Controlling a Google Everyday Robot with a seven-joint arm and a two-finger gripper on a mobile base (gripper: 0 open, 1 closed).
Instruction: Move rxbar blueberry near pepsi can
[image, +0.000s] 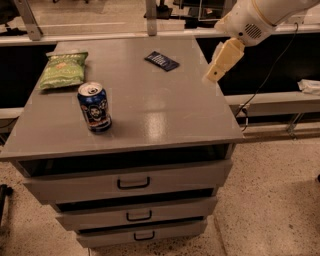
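Note:
The rxbar blueberry (162, 61), a flat dark navy bar with pale lettering, lies at the back of the grey cabinet top (150, 107), right of centre. The pepsi can (94, 106) stands upright at the front left, blue with a silver top. My gripper (216, 75) hangs on the white arm at the cabinet's right edge, to the right of the bar and above the surface. It holds nothing that I can see.
A green chip bag (63, 69) lies at the back left of the cabinet top. The cabinet has three drawers (134, 183) in front. A cable and a low rail (272, 102) run along the right side, above a speckled floor.

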